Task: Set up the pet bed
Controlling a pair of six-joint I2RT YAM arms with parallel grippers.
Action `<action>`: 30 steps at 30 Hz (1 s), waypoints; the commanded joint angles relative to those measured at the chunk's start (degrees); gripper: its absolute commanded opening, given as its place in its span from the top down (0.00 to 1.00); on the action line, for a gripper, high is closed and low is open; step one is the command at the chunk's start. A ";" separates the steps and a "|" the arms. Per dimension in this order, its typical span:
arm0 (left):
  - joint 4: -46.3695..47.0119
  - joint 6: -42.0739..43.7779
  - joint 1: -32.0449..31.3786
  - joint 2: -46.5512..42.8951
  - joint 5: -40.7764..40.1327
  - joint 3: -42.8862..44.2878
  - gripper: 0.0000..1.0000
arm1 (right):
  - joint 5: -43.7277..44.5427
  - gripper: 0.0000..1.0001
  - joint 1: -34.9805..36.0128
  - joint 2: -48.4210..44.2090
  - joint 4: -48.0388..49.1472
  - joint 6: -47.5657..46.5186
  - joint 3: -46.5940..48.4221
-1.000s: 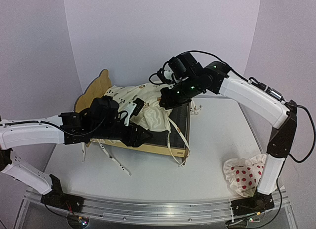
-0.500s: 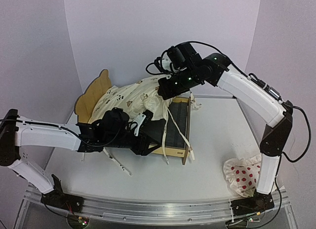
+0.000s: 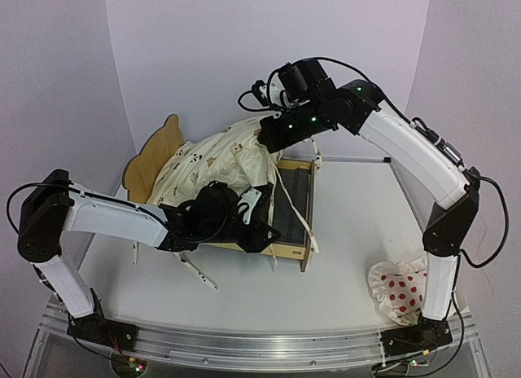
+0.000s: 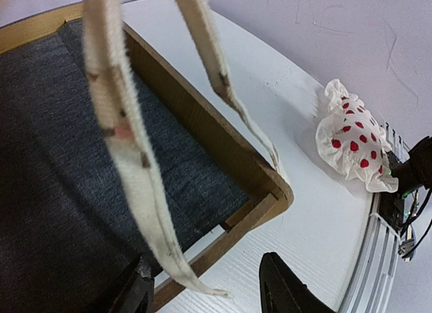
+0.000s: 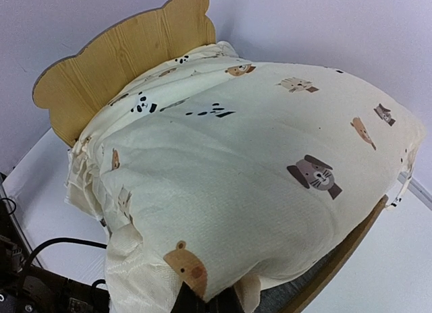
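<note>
At the left of the top view, the left arm folds up at the frame's edge and its forearm runs low and level toward centre. The left gripper (image 3: 248,213) sits just beside the bed (image 3: 289,249) on its near side, under the cover's (image 3: 216,162) near hem. Its jaws stand wide apart with nothing between them. In the wrist view 2 ties (image 4: 128,144) hang in front of them.

The bed lies at centre. Its long axis runs from the headboard (image 3: 151,158) at upper left to the foot at centre right, where the felt (image 3: 293,203) is bare. The cover drapes off the headboard and rises like a tent over the foot.

At upper centre the right gripper (image 3: 273,140) is clamped on the cover's foot edge, and the arm arches high from the right. The bed lies straight below it, so lowering the cover looks like that arm's job, though the left is nearer the rail.

The pillow (image 3: 399,287) lies at lower right, well apart.
</note>
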 commanded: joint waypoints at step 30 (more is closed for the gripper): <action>9.54 7.22 -0.15 5.60 -11.08 10.02 1.00 | -2.36 1.00 -2.39 -5.18 7.60 -0.45 -8.33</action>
